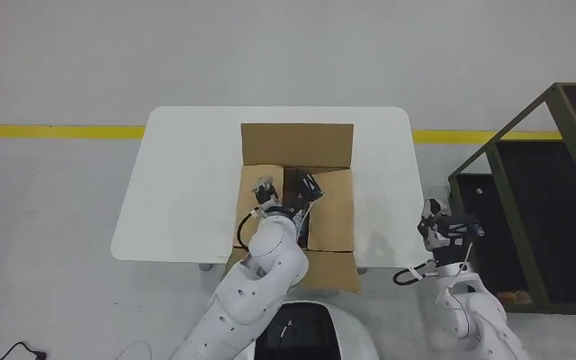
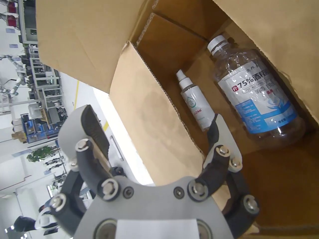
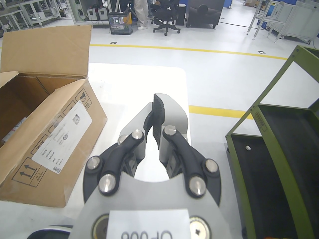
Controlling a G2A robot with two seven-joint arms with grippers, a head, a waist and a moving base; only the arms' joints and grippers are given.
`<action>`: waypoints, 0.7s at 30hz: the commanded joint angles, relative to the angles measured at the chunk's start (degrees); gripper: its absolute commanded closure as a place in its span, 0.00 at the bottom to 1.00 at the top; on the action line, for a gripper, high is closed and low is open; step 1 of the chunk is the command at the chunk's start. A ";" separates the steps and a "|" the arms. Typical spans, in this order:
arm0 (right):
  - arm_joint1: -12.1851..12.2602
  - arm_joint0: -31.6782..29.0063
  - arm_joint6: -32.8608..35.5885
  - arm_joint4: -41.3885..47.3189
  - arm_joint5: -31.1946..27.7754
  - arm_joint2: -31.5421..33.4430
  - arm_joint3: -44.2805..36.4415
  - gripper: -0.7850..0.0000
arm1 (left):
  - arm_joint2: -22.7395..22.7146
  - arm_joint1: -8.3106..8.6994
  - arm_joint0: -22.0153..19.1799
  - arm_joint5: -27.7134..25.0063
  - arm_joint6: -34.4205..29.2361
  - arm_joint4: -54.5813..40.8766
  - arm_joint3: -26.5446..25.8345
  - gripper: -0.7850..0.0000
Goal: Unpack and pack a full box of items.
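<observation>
An open cardboard box (image 1: 297,144) sits mid-table, its flaps spread. Inside it lie a large clear bottle with a blue and white label (image 2: 256,95) and a small white spray bottle (image 2: 195,101), side by side on the box floor. My left gripper (image 2: 152,125) hangs open over the box's left flap (image 2: 147,115), one finger outside the flap and one inside near the spray bottle's base. My left gripper (image 1: 266,191) is over the box's left side in the top view. My right gripper (image 3: 154,118) is shut on nothing, off the table's right edge (image 1: 447,229).
The box (image 3: 47,135) is to the left of my right gripper, with white table (image 3: 139,83) between them. A green metal cart (image 1: 517,189) stands right of the table. A yellow floor line runs behind the table. People and chairs are far back in the room.
</observation>
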 commanded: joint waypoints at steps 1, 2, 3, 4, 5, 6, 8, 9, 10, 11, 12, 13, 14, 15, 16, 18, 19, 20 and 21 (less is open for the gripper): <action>-0.07 0.16 0.06 -0.09 -0.14 -0.08 0.16 1.00 | -0.38 -0.04 0.48 0.11 0.16 0.22 -0.40 0.72; -0.11 0.23 0.11 -0.09 -0.18 -0.12 0.23 1.00 | -0.55 -0.06 0.63 0.08 0.22 0.41 -0.67 0.89; -0.14 0.27 0.10 -0.15 -0.29 -0.16 0.27 1.00 | -0.72 -0.07 0.75 0.13 0.31 0.67 -1.05 1.00; -0.17 0.30 0.12 -0.33 -0.37 -0.20 0.33 1.00 | -0.92 -0.09 0.88 0.24 0.45 0.85 -1.46 1.00; -0.20 0.33 0.14 -0.48 -0.40 -0.21 0.40 1.00 | -1.18 -0.11 0.98 0.41 0.53 1.02 -1.92 1.00; -0.22 0.35 0.19 -0.65 -0.47 -0.21 0.43 1.00 | -1.39 -0.11 1.07 0.50 0.74 1.33 -2.38 1.00; -0.26 0.37 0.32 -0.95 -0.54 -0.14 0.48 1.00 | -2.00 -0.16 1.34 0.83 0.92 1.24 -3.28 1.00; -0.27 0.36 0.39 -1.05 -0.57 -0.05 0.50 1.00 | -2.30 -0.19 1.44 0.88 0.99 1.14 -3.71 1.00; -0.28 0.34 0.48 -1.14 -0.57 0.13 0.51 1.00 | -2.60 -0.21 1.55 0.92 1.15 0.99 -4.15 1.00; -0.29 0.32 0.52 -1.21 -0.52 0.33 0.46 1.00 | -2.91 -0.23 1.65 0.89 1.33 0.76 -4.58 1.00; -0.30 0.27 0.60 -1.19 -0.44 0.54 0.46 1.00 | -3.24 -0.27 1.79 0.88 1.57 0.26 -5.05 1.00; -0.32 0.20 0.71 -1.16 -0.32 0.74 0.43 1.00 | -3.68 -0.32 1.95 0.89 1.92 -0.76 -5.65 1.00; -0.33 0.12 0.80 -1.16 -0.28 0.91 0.38 1.00 | -4.13 -0.34 2.03 0.58 2.08 -1.50 -6.17 1.00; -0.35 0.05 0.90 -1.18 -0.25 1.08 0.32 1.00 | -4.59 -0.37 2.07 0.38 2.20 -2.21 -6.73 1.00; -0.36 -0.03 0.91 -1.28 -0.20 1.27 0.29 1.00 | -5.08 -0.41 2.12 0.27 2.38 -3.20 -7.29 1.00; -0.38 -0.21 1.14 -1.45 -0.08 1.55 0.20 1.00 | -6.09 -0.48 2.03 0.03 2.41 -4.91 -8.16 1.00; -0.40 -0.29 1.27 -1.38 -0.08 1.73 0.11 1.00 | -6.57 -0.53 1.93 -0.05 2.47 -5.84 -8.53 1.00; -0.41 -0.36 1.38 -1.34 -0.11 1.92 0.01 1.00 | -7.03 -0.57 1.76 -0.19 2.40 -6.53 -8.74 1.00; -0.42 -0.41 1.50 -1.26 -0.08 2.14 -0.08 1.00 | -7.44 -0.60 1.53 -0.31 2.40 -7.05 -8.92 1.00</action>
